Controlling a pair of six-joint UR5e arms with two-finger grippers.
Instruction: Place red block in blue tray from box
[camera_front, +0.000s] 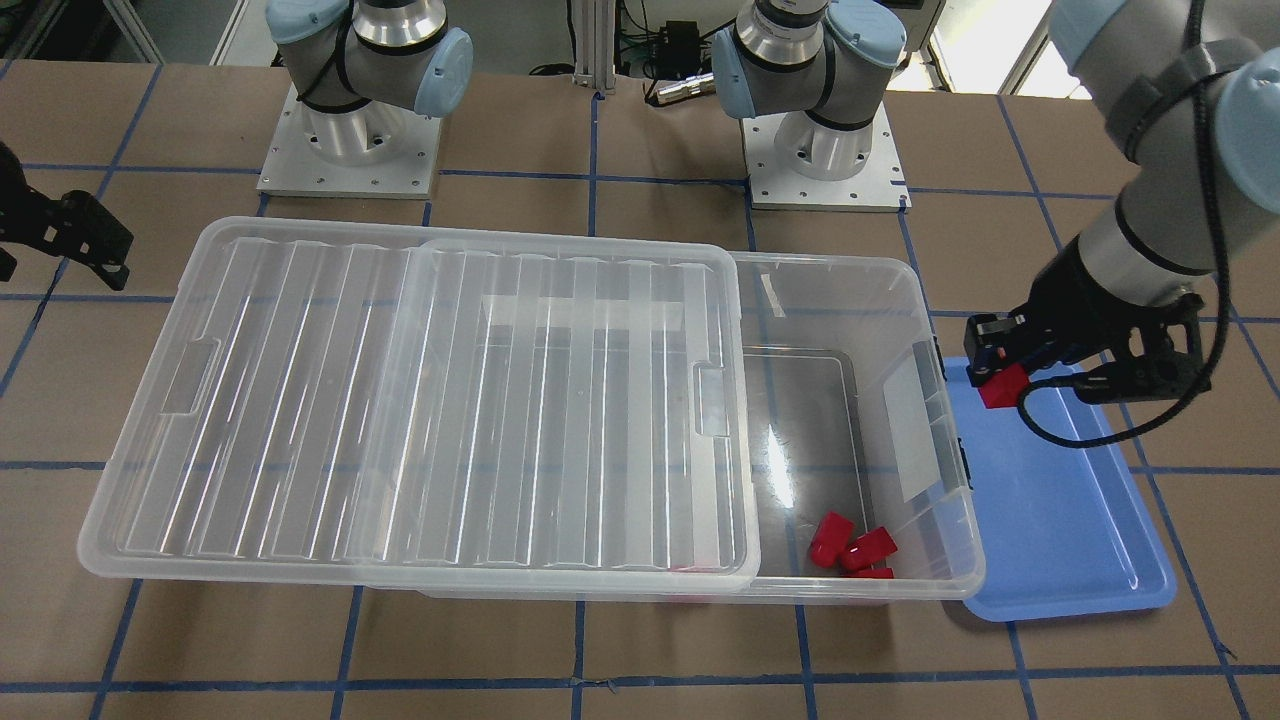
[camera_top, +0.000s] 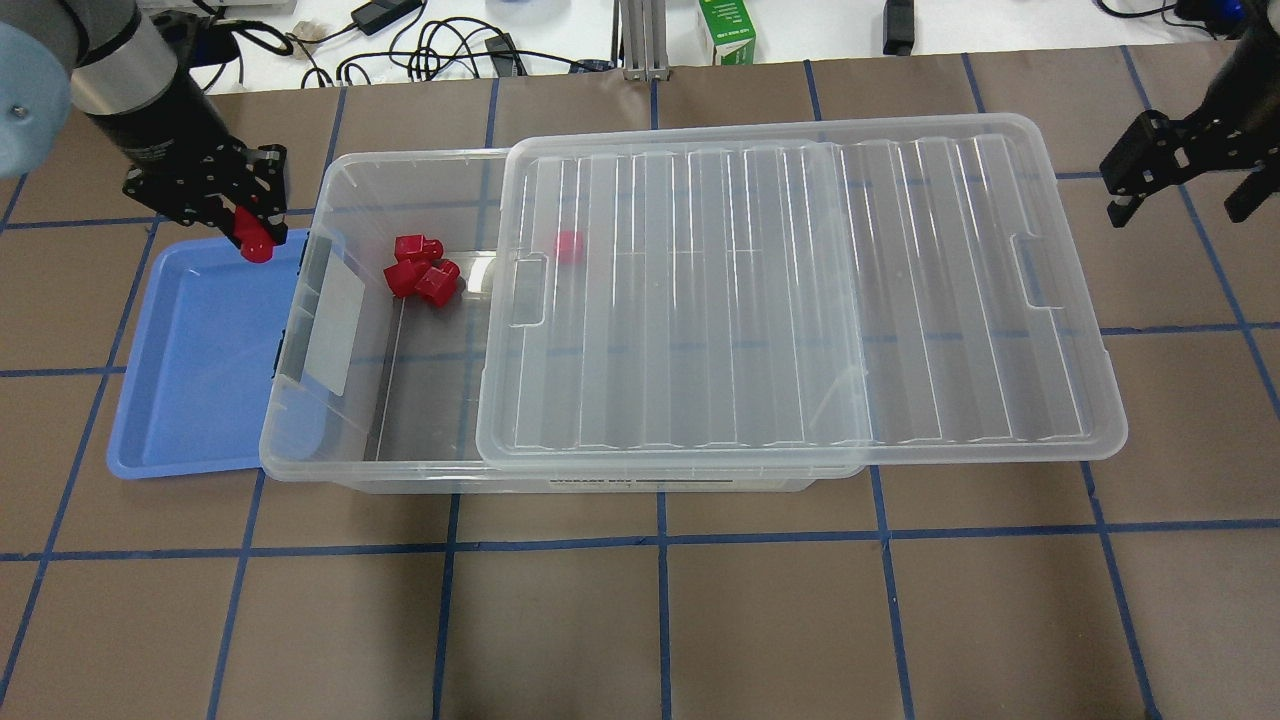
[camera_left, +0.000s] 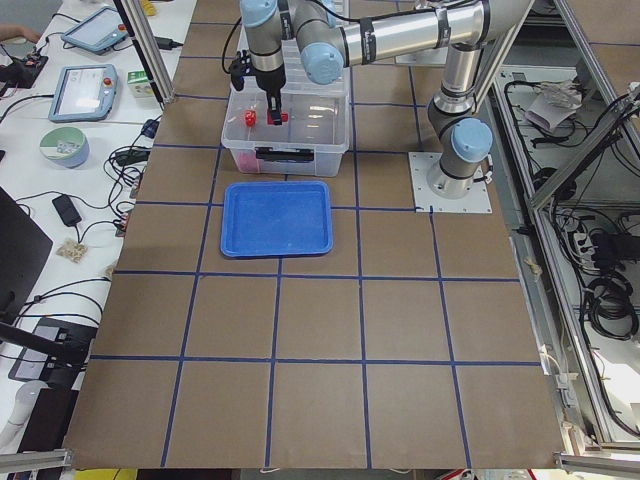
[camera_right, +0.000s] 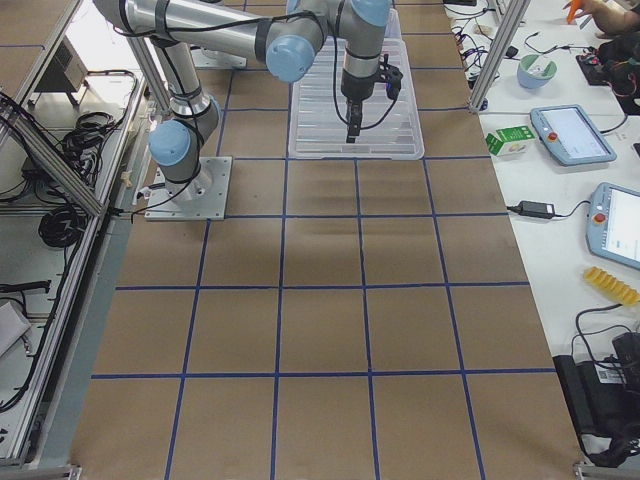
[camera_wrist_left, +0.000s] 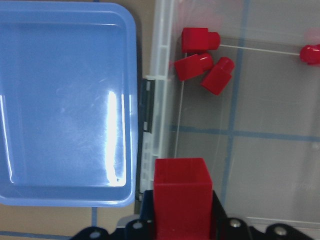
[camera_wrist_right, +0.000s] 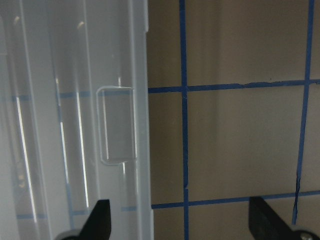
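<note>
My left gripper (camera_top: 250, 222) is shut on a red block (camera_top: 256, 246), also seen in the left wrist view (camera_wrist_left: 180, 192). It holds the block above the far corner of the blue tray (camera_top: 190, 380), right beside the end wall of the box (camera_top: 318, 330). From the front, the block (camera_front: 1003, 386) hangs over the tray (camera_front: 1060, 520). The tray holds nothing. Three more red blocks (camera_top: 420, 272) lie in the open end of the box, and another (camera_top: 568, 245) shows under the lid. My right gripper (camera_top: 1180, 175) is open and empty, beyond the lid's far end.
The ribbed clear lid (camera_top: 800, 290) is slid sideways, covers most of the box and overhangs it toward my right arm. A dark latch (camera_wrist_left: 148, 105) sits on the box wall next to the tray. Cables and a green carton (camera_top: 727, 30) lie beyond the table's far edge.
</note>
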